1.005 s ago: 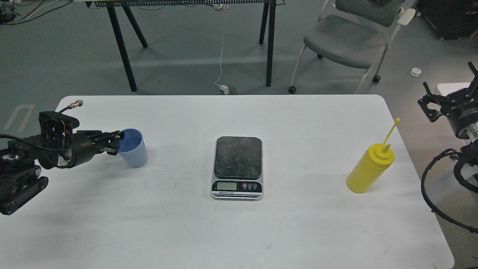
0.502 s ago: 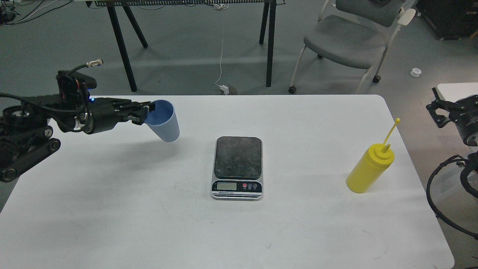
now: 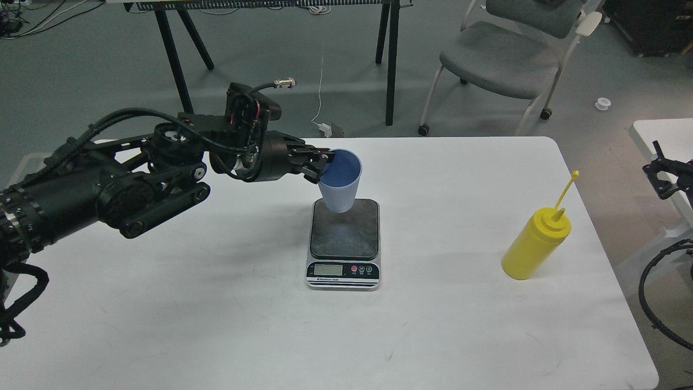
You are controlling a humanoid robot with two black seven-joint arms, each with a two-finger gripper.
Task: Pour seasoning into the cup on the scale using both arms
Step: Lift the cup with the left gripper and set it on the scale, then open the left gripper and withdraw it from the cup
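The left pincer (image 3: 320,165) is pinching the near-left rim of the cup (image 3: 340,181), with one finger on the inside of the wall and the other on the outside. The cup is upright, only a little tilted, and its base is seen over the far edge of the dark plate of the scale (image 3: 344,242). I cannot tell if the base touches the plate or hangs just above it. The left arm (image 3: 108,187) reaches across the left half of the counter (image 3: 216,325), and its shadow lies on the white top under it.

The scale sits in the middle of the counter, with its silver front, small display and round buttons toward the robot. The rest of the plate is bare.

The bottle (image 3: 534,244) stands on the right side of the counter, well apart from the scale, and its cap strap points up and to the right. Nothing stands between the bottle and the scale.

The right pincer (image 3: 663,179) is at the right border, off the counter and above a second white table (image 3: 658,132). It is small and dark, so I cannot tell if its fingers are spread or pressed together.

Behind the counter, on the grey floor, there are a grey chair (image 3: 503,54), black table legs (image 3: 391,59) and a white cable (image 3: 320,92).
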